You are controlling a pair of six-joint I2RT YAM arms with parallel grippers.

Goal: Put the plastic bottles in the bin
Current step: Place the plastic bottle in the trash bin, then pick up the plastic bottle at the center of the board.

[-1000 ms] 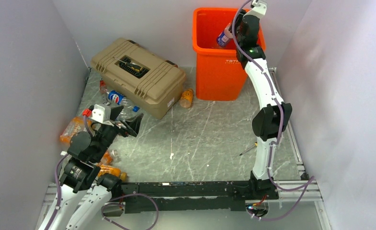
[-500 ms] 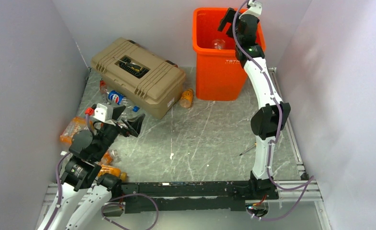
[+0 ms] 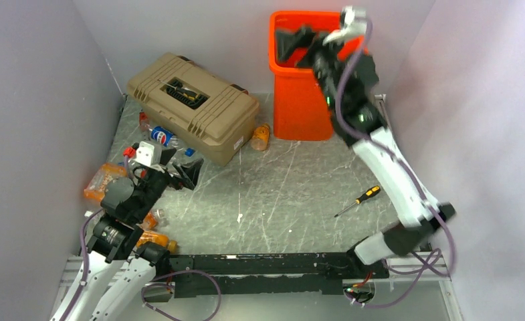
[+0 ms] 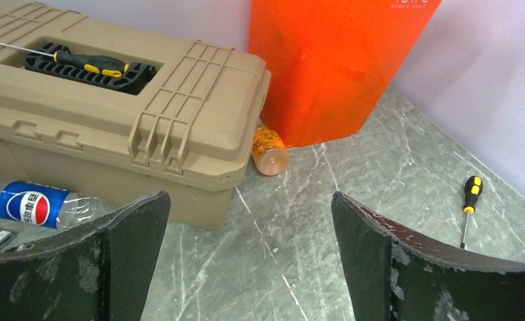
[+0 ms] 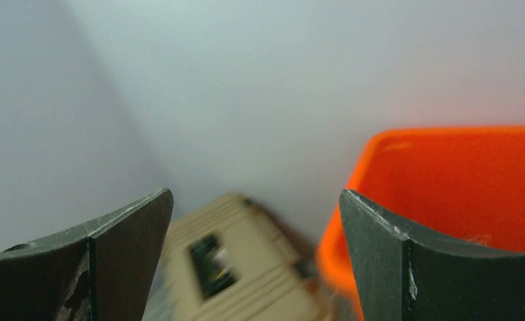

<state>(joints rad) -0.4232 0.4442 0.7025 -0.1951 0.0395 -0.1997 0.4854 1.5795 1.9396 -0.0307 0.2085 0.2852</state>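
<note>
The orange bin (image 3: 304,100) stands at the back of the table, and it also shows in the left wrist view (image 4: 333,67) and the right wrist view (image 5: 460,194). My right gripper (image 3: 289,45) hovers over its left rim, open and empty (image 5: 256,197). A Pepsi bottle (image 3: 160,136) lies in front of the toolbox (image 4: 35,206). A small orange bottle (image 3: 260,137) lies at the bin's foot (image 4: 269,150). More orange bottles (image 3: 99,179) lie at the far left. My left gripper (image 3: 182,170) is open and empty above the floor (image 4: 249,254).
A tan toolbox (image 3: 192,107) with a screwdriver (image 4: 89,63) in its lid recess sits at the back left. Another screwdriver (image 3: 358,200) lies on the marble floor at the right. White walls close in on three sides.
My right gripper opened and let a blue-labelled bottle drop into the bin. Its arm then swung left and rose. The left arm barely moved.
</note>
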